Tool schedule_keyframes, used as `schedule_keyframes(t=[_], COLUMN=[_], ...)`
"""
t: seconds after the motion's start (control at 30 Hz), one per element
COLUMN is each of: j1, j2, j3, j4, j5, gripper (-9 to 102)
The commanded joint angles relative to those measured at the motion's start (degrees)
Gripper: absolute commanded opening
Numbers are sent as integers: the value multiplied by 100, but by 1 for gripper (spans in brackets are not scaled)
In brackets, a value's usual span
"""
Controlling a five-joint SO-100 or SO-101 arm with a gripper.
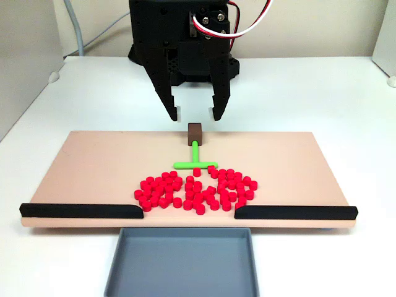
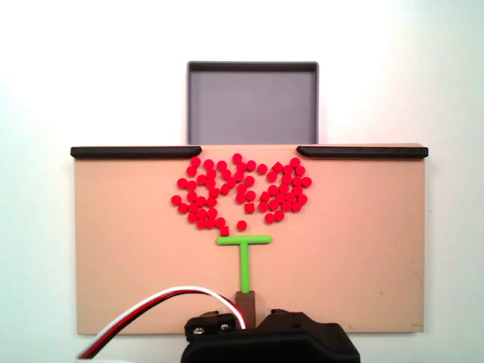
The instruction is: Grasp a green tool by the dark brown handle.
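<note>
On the tan board point(image 1: 93, 161), near its edge closest to the arm, the green tool point(image 1: 195, 159) lies flat with its thin stem running away from the robot and its crossbar just short of the heap of red cylinders point(image 1: 197, 189). The dark brown handle point(image 1: 195, 131) caps the stem's near end and sits clear of the red pieces, probably so that fingers can close on it without touching the heap. Above and slightly behind it in a fixed view hangs the claw point(image 1: 196, 114), spread wide with one finger to each side of the cube and nothing between them; the gap looks ample for the handle, so a straight drop should bring the fingers down either side of it. From the other fixed view the claw point(image 2: 253, 314) comes in at the bottom edge, the handle point(image 2: 246, 302) partly tucked under it. Room is good to the left and right of the handle, where the board is bare. Two black bars point(image 1: 80, 211) line the far edge, leaving a gap that faces a grey tray point(image 1: 182, 263) on the white tabletop point(image 1: 346, 93); both are well apart from the claw.
</note>
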Motion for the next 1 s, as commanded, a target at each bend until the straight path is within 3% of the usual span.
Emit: schedule_keyframes(t=[0.0,0.97], j1=[-70,35], j2=[0,-229], j3=[-114,-26], j4=[9,-132], j5=[88,9], gripper=[19,19])
